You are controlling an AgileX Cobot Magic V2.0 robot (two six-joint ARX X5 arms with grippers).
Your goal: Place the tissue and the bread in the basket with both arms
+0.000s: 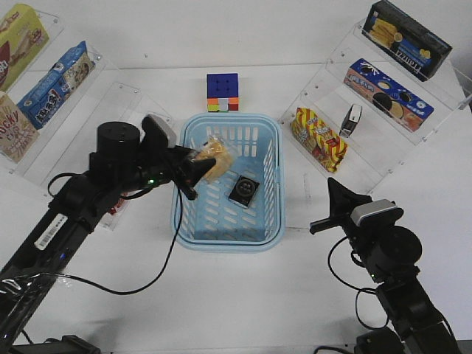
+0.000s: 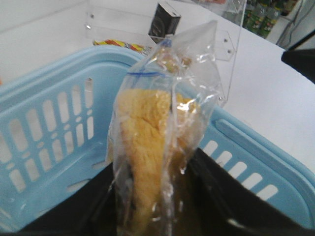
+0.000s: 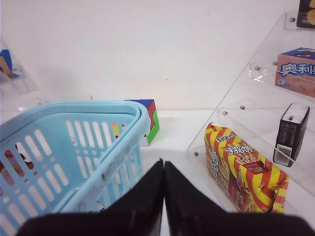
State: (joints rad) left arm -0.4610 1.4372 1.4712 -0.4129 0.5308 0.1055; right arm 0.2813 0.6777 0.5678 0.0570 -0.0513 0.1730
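Observation:
The light blue basket (image 1: 193, 221) stands mid-table. The tissue pack (image 1: 244, 191), black-faced, lies flat on the basket's floor. My left gripper (image 1: 199, 168) is shut on the bread (image 1: 214, 158), a golden bun in clear wrap, and holds it above the basket's left side. In the left wrist view the bread (image 2: 147, 147) stands up between the black fingers (image 2: 236, 201) over the basket's inside (image 2: 59, 118). My right gripper (image 1: 333, 193) is shut and empty, to the right of the basket. In the right wrist view its closed tips (image 3: 164, 167) sit beside the basket wall (image 3: 98, 147).
A colour cube (image 1: 223, 92) stands behind the basket. Clear acrylic shelves on both sides hold snack boxes; a red-yellow striped packet (image 1: 318, 139) and a small dark item (image 1: 352, 120) are on the right shelf. Cables trail by both arms.

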